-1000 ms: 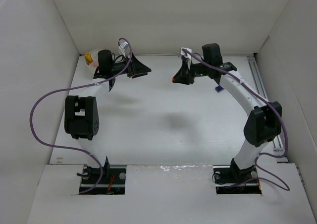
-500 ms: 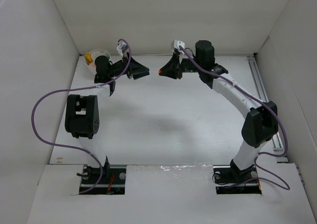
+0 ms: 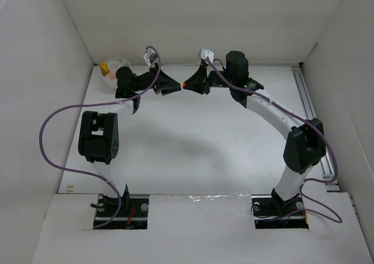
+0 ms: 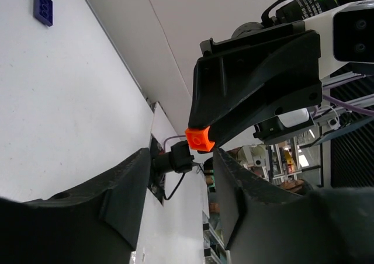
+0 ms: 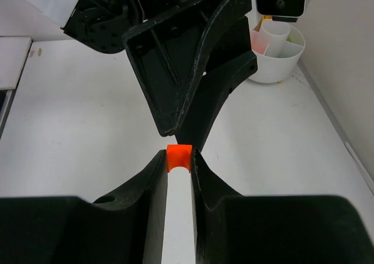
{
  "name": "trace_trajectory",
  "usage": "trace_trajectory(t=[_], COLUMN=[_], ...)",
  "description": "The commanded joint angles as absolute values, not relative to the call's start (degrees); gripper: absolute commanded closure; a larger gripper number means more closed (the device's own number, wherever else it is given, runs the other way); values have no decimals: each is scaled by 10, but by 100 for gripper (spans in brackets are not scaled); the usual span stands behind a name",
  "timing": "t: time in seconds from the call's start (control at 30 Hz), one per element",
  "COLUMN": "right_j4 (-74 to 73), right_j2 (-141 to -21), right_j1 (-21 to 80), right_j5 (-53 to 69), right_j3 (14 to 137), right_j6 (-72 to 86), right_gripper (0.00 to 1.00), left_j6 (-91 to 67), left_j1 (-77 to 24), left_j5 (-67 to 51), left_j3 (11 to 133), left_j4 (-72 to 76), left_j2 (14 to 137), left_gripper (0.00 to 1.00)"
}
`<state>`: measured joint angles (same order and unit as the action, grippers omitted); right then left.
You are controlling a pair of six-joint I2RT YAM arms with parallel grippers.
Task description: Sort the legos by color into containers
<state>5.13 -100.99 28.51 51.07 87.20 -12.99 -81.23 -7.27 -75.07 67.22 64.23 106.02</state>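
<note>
Right wrist view: R hand (image 5: 178, 161) clamped on orange lego (image 5: 179, 155) at its fingertips, tip-to-tip w/ L hand (image 4: 182, 157), whose fingers are apart, lego just ahead of their gap. White bowl (image 5: 273, 66) sits behind L hand; blue lego (image 4: 43, 7) on table (image 4: 64, 106), well ahead of it.

"What colour is that brick (image 5: 179, 156) in the right pincer (image 5: 178, 162)?"

"Bright orange, against plain black fingers. The left pincer (image 4: 180, 157) is black too."

"And the flat one?"

"That's a dark blue brick (image 4: 43, 7) on a plain white worktop (image 4: 70, 100). The bowl (image 5: 279, 65) is white, with pink and yellow showing inside. The cables (image 3: 40, 138) are purple."
</note>
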Motion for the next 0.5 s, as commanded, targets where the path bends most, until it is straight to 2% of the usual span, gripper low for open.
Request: trace_trajectory(t=[0.0,0.07,0.47], right_j4=[98,98,98], right_j2=[-1009,-1009,-1020], right_j1=[292,292,302], right_j5=[509,509,514], right_j3=[875,880,880], right_j6=[-123,-123,-123], right_gripper=[100,100,100], left_j6=[-817,-822,-827], left_j1=[-75,-75,-75], left_j5=[-766,-766,-766], left_j3=[694,694,705], left_j4=[684,679,679], left_j2=[1052,1052,1057], left_gripper=[58,61,61])
